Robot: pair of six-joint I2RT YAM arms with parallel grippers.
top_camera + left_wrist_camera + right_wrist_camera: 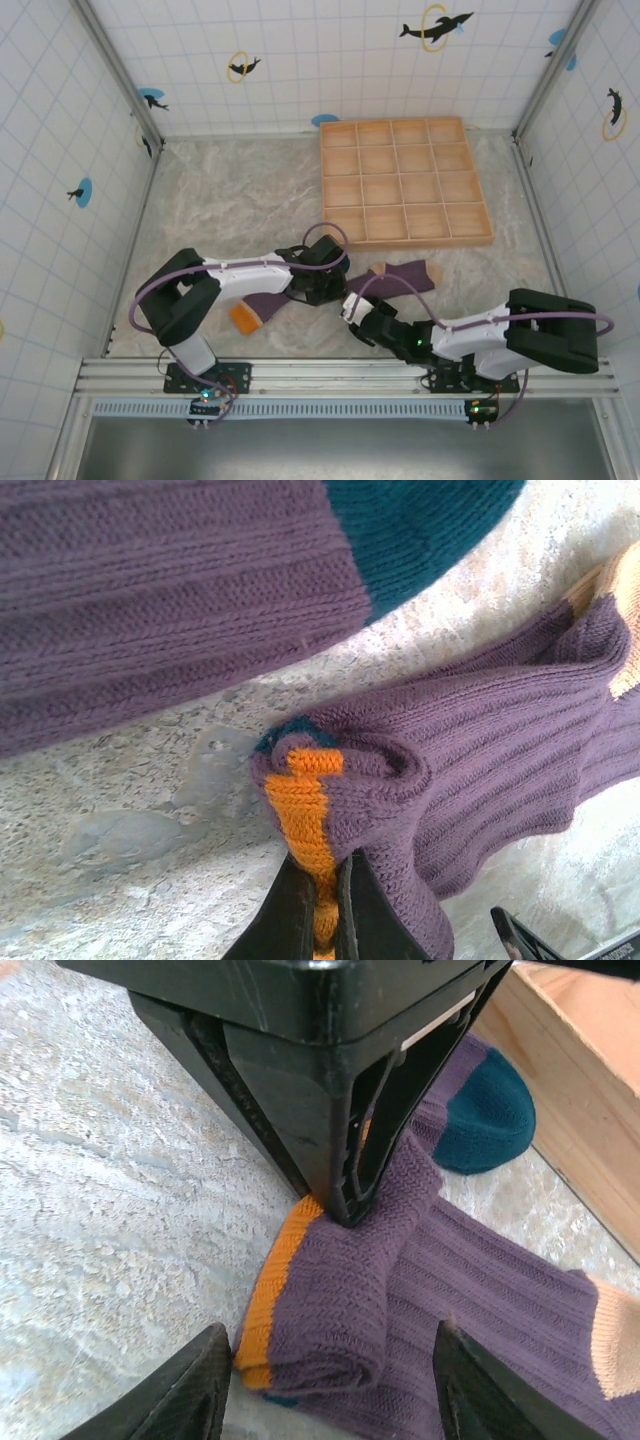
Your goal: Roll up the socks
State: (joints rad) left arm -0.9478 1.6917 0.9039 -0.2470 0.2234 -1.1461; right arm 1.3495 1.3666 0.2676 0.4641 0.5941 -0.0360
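The left gripper [318, 865] pinches the orange cuff of the purple ribbed knit sock [480, 1280] on the marbled tabletop [230, 200]; its rolled end lies centred just ahead of the right gripper's [335, 1385] 2 spread fingers.

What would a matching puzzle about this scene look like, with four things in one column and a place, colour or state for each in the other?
Things:
1. left jaws
2. right jaws
3. wooden tray
4. sock toe

Place, colour or state:
A. teal
B. open, one on each side of the folded sock end
C. on the far part of the table, right of centre
D. shut on the orange cuff

Pairs: 1-D, 2-B, 3-C, 4-A.
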